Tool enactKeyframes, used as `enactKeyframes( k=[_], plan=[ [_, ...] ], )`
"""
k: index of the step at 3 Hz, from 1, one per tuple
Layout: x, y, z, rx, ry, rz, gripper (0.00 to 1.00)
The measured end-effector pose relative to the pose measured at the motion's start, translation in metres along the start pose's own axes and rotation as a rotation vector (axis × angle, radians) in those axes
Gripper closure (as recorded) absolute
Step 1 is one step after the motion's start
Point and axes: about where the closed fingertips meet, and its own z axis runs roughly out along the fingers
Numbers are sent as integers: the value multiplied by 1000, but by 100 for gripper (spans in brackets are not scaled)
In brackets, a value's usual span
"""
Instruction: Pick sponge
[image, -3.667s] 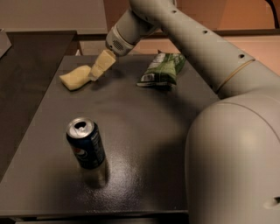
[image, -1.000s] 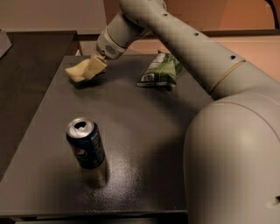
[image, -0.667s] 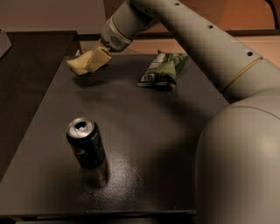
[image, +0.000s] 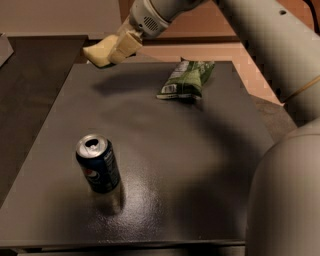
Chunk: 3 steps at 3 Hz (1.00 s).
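The sponge (image: 98, 54) is a pale yellow soft block, held in the air above the far left edge of the dark table (image: 165, 150). My gripper (image: 119, 50) comes in from the upper right and is shut on the sponge's right end, its cream fingers (image: 127, 44) pinching it. A shadow lies on the table below it.
A blue soda can (image: 98, 164) stands upright at the near left of the table. A green snack bag (image: 185, 78) lies at the far right. My arm's large grey body (image: 285, 190) fills the right side. A lower dark surface (image: 30, 75) lies to the left.
The gripper closed on the sponge where it lay on the table and has lifted it up off the surface, toward the far edge.
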Motion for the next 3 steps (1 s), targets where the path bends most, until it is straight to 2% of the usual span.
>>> enactKeyframes(
  k=[2, 3],
  plan=[
    [-15, 1, -49, 40, -27, -68, 100],
    [-15, 1, -49, 40, -27, -68, 100]
  ],
)
